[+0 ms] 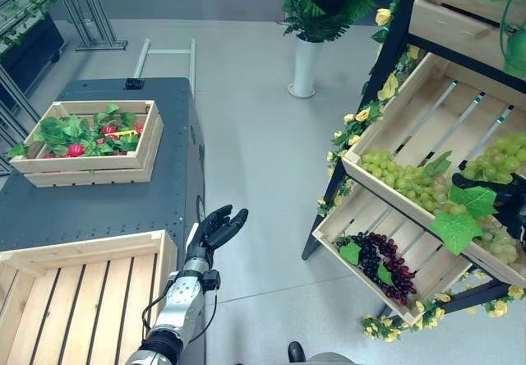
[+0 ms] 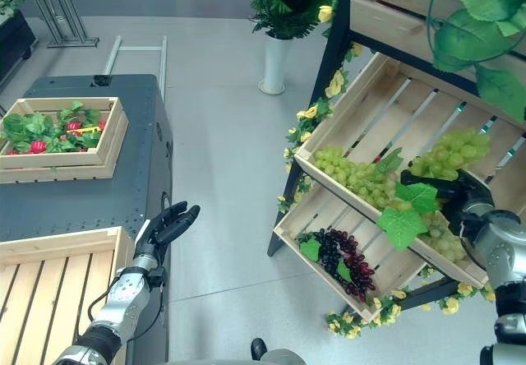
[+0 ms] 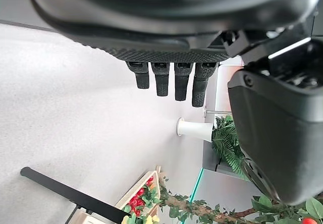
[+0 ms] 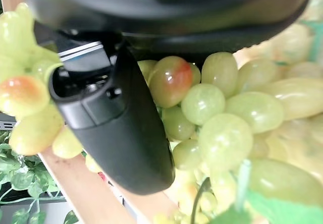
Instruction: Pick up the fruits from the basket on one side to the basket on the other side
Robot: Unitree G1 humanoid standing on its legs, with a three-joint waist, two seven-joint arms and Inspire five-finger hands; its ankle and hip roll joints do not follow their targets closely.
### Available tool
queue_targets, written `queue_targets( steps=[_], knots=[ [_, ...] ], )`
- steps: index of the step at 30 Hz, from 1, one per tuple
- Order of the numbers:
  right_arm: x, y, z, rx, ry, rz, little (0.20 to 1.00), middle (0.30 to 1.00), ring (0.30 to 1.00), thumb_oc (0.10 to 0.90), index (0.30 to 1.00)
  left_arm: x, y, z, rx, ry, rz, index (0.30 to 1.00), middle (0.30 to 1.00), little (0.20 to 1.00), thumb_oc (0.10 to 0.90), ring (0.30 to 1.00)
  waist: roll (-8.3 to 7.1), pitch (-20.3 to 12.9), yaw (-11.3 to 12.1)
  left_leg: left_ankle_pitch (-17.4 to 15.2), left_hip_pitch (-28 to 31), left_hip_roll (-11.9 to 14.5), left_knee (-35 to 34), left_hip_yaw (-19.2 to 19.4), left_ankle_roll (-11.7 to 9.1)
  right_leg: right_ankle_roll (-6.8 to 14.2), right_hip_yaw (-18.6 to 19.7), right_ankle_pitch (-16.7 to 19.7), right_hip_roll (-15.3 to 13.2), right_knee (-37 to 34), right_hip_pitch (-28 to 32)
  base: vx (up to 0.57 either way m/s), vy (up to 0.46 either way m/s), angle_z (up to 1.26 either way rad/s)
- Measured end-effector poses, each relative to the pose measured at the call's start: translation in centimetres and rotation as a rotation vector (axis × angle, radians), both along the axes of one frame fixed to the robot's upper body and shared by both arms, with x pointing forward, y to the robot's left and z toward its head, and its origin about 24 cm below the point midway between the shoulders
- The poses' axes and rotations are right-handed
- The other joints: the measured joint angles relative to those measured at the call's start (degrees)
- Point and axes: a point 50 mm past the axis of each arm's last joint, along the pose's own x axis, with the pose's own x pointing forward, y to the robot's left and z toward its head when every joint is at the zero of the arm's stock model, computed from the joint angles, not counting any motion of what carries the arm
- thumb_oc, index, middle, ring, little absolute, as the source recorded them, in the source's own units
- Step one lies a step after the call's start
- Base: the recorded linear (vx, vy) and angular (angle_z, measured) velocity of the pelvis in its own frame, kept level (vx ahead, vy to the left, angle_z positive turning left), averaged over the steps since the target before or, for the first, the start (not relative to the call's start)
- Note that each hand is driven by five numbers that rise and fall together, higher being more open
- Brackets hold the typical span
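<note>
A slanted wooden shelf crate on my right holds bunches of green grapes with leaves. My right hand is deep in that crate, pressed against a green bunch; its thumb lies against the grapes. A lower crate holds dark purple grapes. My left hand hovers open by the edge of a dark table, holding nothing, its fingers straight. An empty slatted crate sits on the table just left of that arm.
A crate of red fruits and green leaves rests at the table's far end. A white vase with a fern stands on the grey floor beyond. Yellow flower garlands trim the shelf frame. Metal racks stand at the far left.
</note>
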Motion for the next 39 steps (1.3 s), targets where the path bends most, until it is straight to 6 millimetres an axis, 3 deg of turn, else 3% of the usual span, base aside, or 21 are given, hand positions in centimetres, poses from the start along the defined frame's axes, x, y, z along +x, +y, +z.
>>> queue_targets(
  steps=[7,22,33,39],
  knots=[
    [0.2,-1.5,1.7,-0.129,0.061,-0.031,0.900,0.900,0.900,0.800,0.900,-0.1,0.0,0.0,0.005,0.004,-0.011,0.900,0.900,0.900,0.800,0.900,-0.28,0.06,1.42,0.02,-0.11,-0.03,0.00,-0.55,0.03,0.00,-0.71,0.00,-0.08,0.00,0.06,0.00,0.003,0.02],
    [0.1,-1.7,1.5,-0.195,0.126,-0.004,0.900,0.900,0.900,0.800,0.900,-0.1,0.3,0.0,0.021,0.014,-0.039,0.900,0.900,0.900,0.800,0.900,-1.65,0.21,1.28,0.07,-0.58,-0.13,0.17,-0.40,0.10,0.02,-0.92,-0.01,-0.17,-0.01,-0.48,0.00,0.000,0.00],
    [0.0,0.1,1.5,-0.318,0.130,0.113,0.900,0.900,0.900,0.800,0.900,-0.2,0.1,-0.2,0.022,0.023,-0.053,0.900,0.900,0.900,0.800,0.900,-1.71,0.25,-0.26,-0.02,-0.31,0.05,-0.02,1.22,0.11,0.09,0.39,0.05,0.07,-0.01,-0.73,0.01,-0.002,-0.05],
    [-1.0,3.0,1.8,-0.584,0.070,0.215,0.900,0.900,0.900,0.800,0.900,-1.0,0.2,-0.8,0.025,0.046,-0.039,0.900,0.900,0.900,0.800,0.900,-1.61,0.23,-3.01,-0.14,-0.70,0.01,-0.03,1.97,0.24,0.25,1.83,0.17,0.14,-0.02,-1.55,0.00,0.005,-0.08]
  ],
)
